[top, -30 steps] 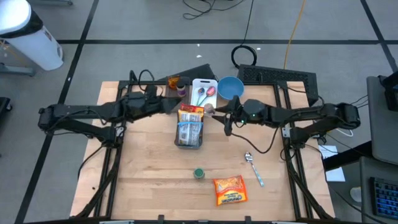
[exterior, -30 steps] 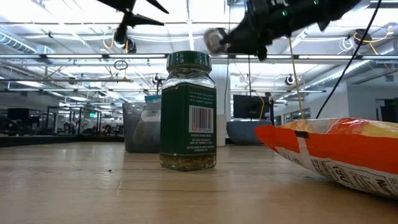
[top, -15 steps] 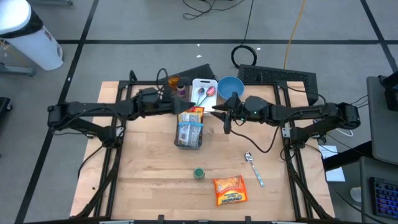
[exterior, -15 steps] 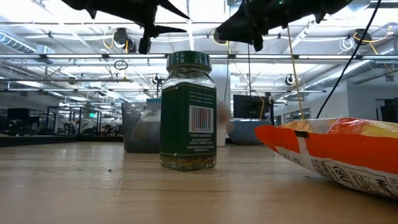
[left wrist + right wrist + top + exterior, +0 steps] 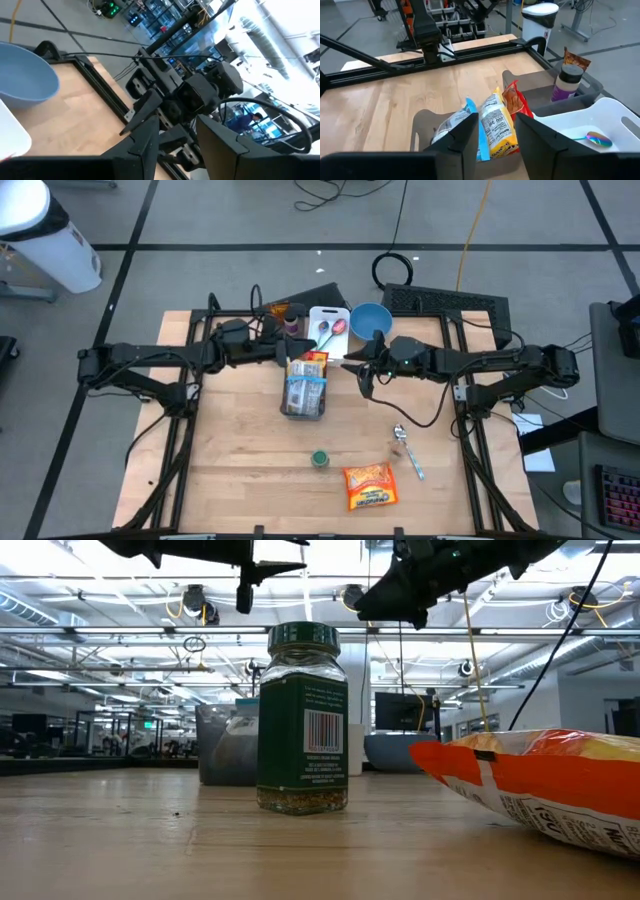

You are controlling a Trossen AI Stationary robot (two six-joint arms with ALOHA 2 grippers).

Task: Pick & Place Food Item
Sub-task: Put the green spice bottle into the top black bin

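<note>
The food is a bunch of shiny snack packets [image 5: 497,127], yellow, red and blue-white ones. They stand up together in a grey plastic box [image 5: 302,415] in the middle of the light wooden table [image 5: 230,450].

The right gripper [image 5: 350,362] hangs in the air just beside the box. Its two dark fingers [image 5: 460,145] are apart with nothing between them. In the right wrist view the packets sit below and just ahead of the fingertips, not touching them.

The left gripper [image 5: 290,352] hangs over the far end of the box, on the other side from the right one. Its fingers [image 5: 145,145] are apart too and hold nothing. The two grippers point at each other, tips near but not touching.

Just behind the right fingers is a round blue bowl [image 5: 370,320]. Next to it, behind both sets of fingers, is a white tray [image 5: 318,315]. A jar with a dark lid [image 5: 291,323] stands just behind the left fingers.

Well away from both grippers, near the front of the table, are a small green-lidded spice jar [image 5: 320,459], a flat orange chip bag [image 5: 369,485] and a silver spoon [image 5: 408,452].
</note>
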